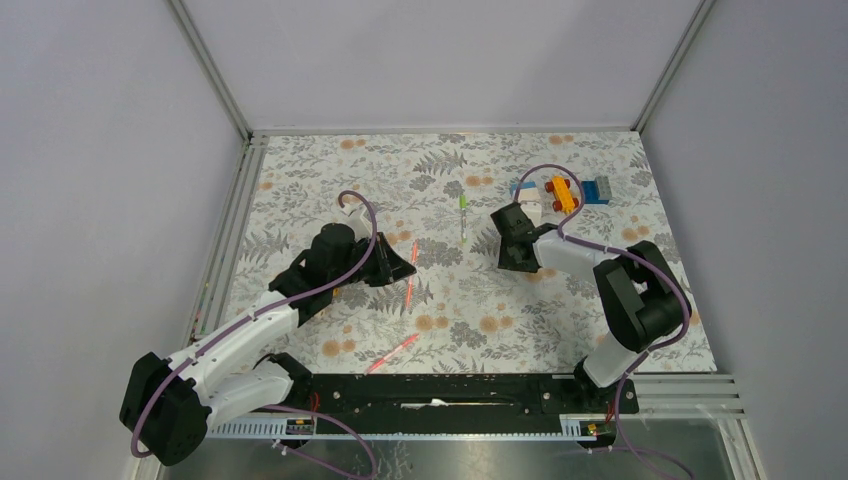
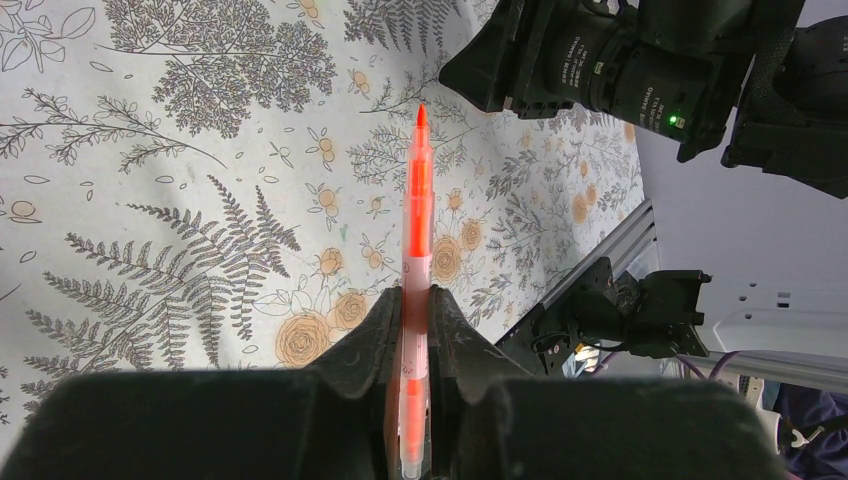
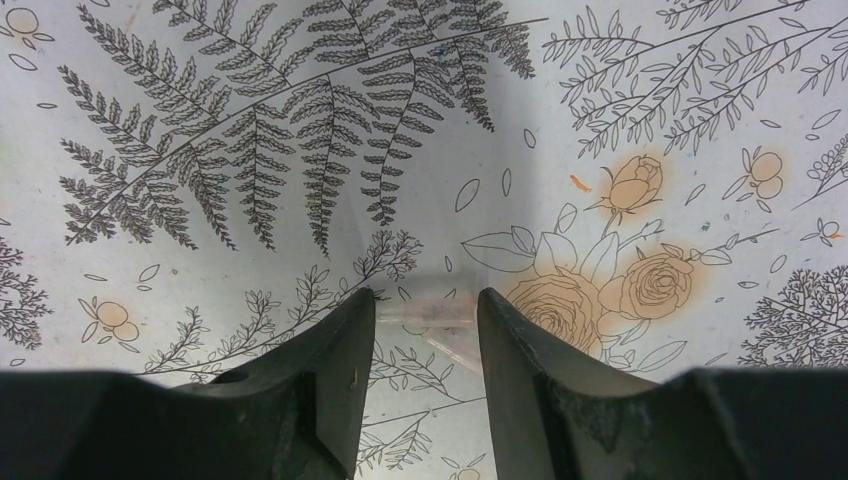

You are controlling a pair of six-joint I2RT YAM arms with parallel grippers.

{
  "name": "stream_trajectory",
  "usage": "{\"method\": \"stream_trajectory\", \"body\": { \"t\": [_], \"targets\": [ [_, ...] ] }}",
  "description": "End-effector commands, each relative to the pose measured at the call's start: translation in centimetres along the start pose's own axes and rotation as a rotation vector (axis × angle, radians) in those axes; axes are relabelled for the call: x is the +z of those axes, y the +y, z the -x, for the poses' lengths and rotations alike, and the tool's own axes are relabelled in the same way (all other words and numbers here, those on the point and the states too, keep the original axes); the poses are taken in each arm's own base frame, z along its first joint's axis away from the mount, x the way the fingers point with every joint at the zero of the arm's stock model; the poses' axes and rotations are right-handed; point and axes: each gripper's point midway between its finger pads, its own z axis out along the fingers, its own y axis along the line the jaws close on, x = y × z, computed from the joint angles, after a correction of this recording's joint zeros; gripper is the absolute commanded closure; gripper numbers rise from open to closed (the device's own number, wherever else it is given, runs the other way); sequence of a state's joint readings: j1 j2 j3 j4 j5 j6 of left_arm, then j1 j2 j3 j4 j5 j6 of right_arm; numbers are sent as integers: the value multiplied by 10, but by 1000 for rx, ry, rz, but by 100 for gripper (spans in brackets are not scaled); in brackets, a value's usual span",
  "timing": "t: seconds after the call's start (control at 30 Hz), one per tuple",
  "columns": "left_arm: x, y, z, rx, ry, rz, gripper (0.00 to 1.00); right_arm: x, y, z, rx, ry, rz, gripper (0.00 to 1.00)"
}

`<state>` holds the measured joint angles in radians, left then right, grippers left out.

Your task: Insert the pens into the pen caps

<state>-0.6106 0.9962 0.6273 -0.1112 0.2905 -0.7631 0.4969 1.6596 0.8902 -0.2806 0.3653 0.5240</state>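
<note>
My left gripper [image 2: 415, 300] is shut on a pink-orange pen [image 2: 417, 210] near its blunt end, so the bare tip sticks out above the floral cloth. From above, that pen [image 1: 410, 278] crosses the left gripper [image 1: 405, 266] at mid-table. My right gripper [image 3: 427, 300] is low over the cloth with its jaws apart. A small clear pen cap [image 3: 425, 310] lies crosswise between the fingertips, and I cannot tell whether they touch it. From above, the right gripper [image 1: 512, 250] hides the cap. A white pen with a green end [image 1: 463, 215] and another pink pen [image 1: 392, 353] lie loose.
Chunky toy blocks, red-yellow [image 1: 562, 193] and blue [image 1: 597, 190], sit at the back right beside a white piece [image 1: 530, 207]. The black base rail [image 1: 470, 392] runs along the near edge. Grey walls close in the left, right and back.
</note>
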Motion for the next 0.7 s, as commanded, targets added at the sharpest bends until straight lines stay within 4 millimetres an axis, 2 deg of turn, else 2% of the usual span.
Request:
{"method": "stream_trajectory", "body": {
  "t": [0.0,0.17,0.4,0.5,0.67],
  "targets": [
    [-1,-7,9,27,-44,-29,100,-7,-7,0,17,-3,-17,51],
    [-1,-6,8,28,-45,-27,100,-6,-3,2,7,-7,1,54],
    [-1,-4,8,37,-38,-14,100,-13,14,27,-55,-68,80,56],
    [-4,-4,10,43,-48,-4,100,-21,33,34,-109,-86,195,56],
    [-9,-3,12,43,-61,11,100,-45,74,34,-254,-117,409,56]
  ]
}}
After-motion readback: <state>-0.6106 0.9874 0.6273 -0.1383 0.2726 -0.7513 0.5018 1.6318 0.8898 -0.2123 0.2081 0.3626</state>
